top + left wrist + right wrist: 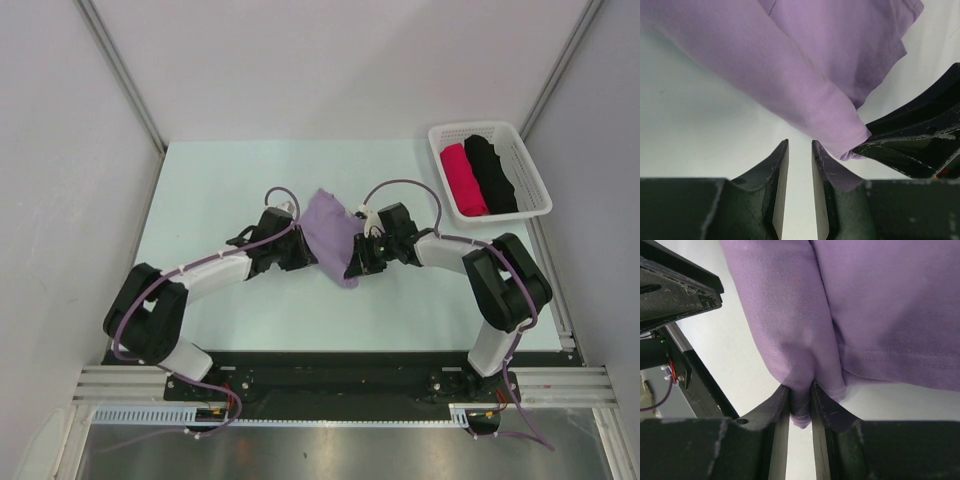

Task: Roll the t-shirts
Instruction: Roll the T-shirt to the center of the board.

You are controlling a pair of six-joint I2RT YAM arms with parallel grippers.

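Bench [200,300] carries the lavender t-shirt [333,235] bunched at its middle between both arms, and a white basket [490,128] with a red roll [463,178] and a black roll [492,172] at the far right. The right gripper [800,390] pinches a fold of the t-shirt. The left gripper [800,145] stands slightly parted, with nothing between its jaws.

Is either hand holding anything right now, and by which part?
The right hand pinches the lavender t-shirt by a bunched fold at its edge. The left hand holds nothing; its jaws stand apart.
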